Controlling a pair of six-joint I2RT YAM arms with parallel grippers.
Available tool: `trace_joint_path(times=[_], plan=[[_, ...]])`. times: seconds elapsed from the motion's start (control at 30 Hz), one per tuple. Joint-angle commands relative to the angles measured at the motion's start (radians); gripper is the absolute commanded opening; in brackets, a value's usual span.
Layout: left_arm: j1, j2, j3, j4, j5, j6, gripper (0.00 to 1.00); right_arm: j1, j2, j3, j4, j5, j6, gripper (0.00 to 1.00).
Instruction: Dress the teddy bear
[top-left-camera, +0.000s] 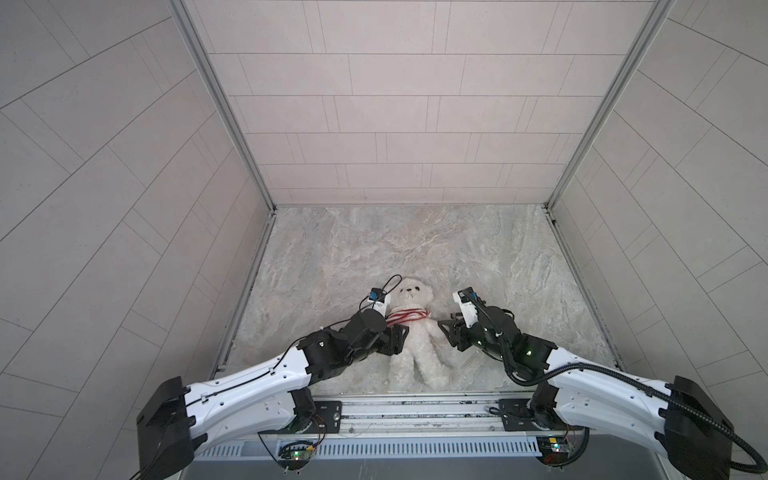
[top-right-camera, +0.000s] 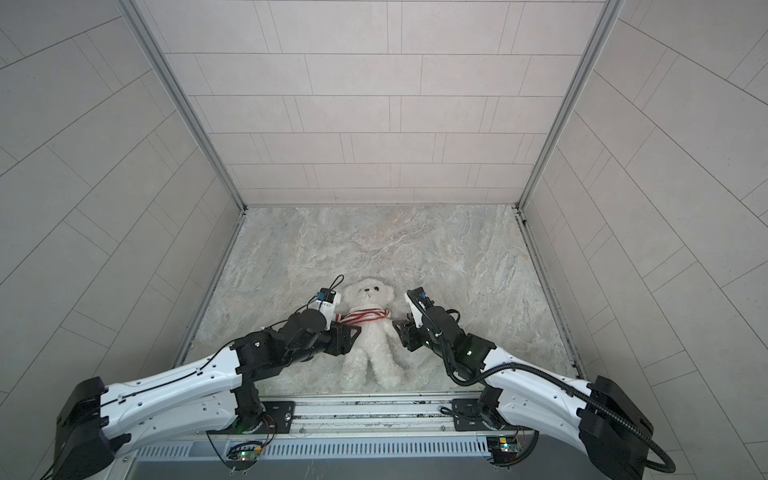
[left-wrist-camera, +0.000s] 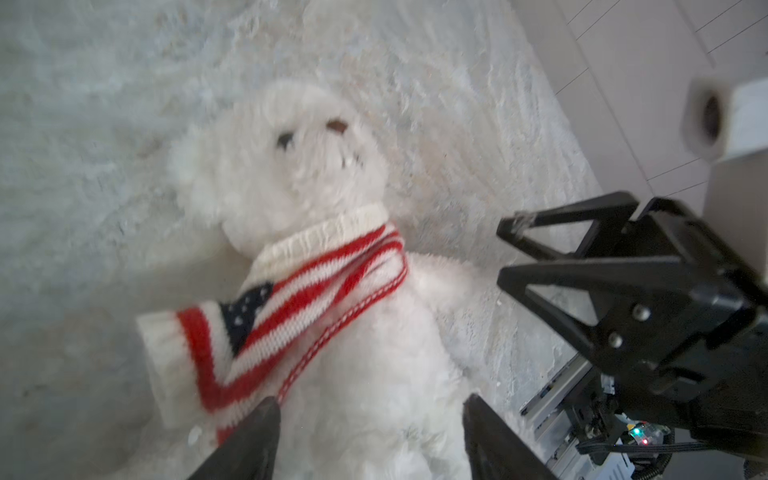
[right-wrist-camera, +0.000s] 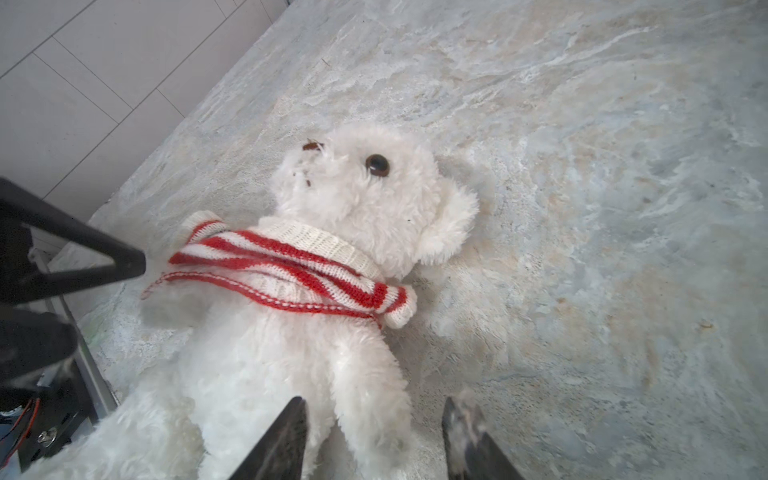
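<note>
A teddy bear (top-left-camera: 417, 349) lies on its back on the tabletop (top-left-camera: 374, 249), near the front edge. Its head points toward the back wall (top-left-camera: 407, 124) and its legs toward the mounting rail (top-left-camera: 415, 411) in front. A sweater (top-left-camera: 409, 316) sits bunched around its neck and across the upper chest; the arms and belly lie outside it. In both top views the left gripper (top-left-camera: 398, 340) is at the bear's side on the left, and the right gripper (top-left-camera: 445, 333) is just beside the bear's arm on the right.
</note>
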Motion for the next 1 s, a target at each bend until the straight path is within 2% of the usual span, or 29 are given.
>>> trace_joint_path(times=[0.0, 0.13, 0.23, 0.37, 0.43, 0.5, 0.63, 0.77, 0.87, 0.97], plan=[[-0.032, 0.004, -0.016, -0.017, -0.057, -0.113, 0.74, -0.003, 0.068, -0.007, 0.064, -0.066, 0.019, 0.56], [-0.041, 0.043, -0.046, 0.06, -0.014, -0.14, 0.74, -0.004, 0.159, -0.032, 0.166, -0.094, 0.042, 0.56], [-0.041, 0.08, -0.065, 0.117, -0.003, -0.155, 0.69, 0.0, 0.225, -0.029, 0.211, -0.128, 0.068, 0.54], [-0.021, 0.121, -0.043, 0.121, -0.028, -0.109, 0.65, 0.051, 0.288, -0.018, 0.257, -0.127, 0.087, 0.29], [0.011, 0.131, -0.041, 0.135, -0.006, -0.08, 0.62, 0.097, 0.309, -0.008, 0.287, -0.115, 0.09, 0.21], [0.058, 0.131, -0.047, 0.158, 0.032, -0.05, 0.6, 0.151, 0.326, 0.011, 0.305, -0.093, 0.087, 0.18], [0.16, 0.133, -0.056, 0.161, 0.076, 0.03, 0.6, 0.222, 0.358, 0.039, 0.342, -0.07, 0.103, 0.18], [0.225, 0.135, -0.024, 0.11, 0.084, 0.122, 0.61, 0.273, 0.385, 0.063, 0.383, -0.078, 0.127, 0.19], [0.229, 0.103, 0.028, 0.016, 0.054, 0.18, 0.64, 0.276, 0.353, 0.03, 0.393, -0.074, 0.159, 0.3], [0.226, 0.053, 0.047, -0.064, 0.017, 0.193, 0.66, 0.276, 0.231, -0.025, 0.336, -0.011, 0.149, 0.45]])
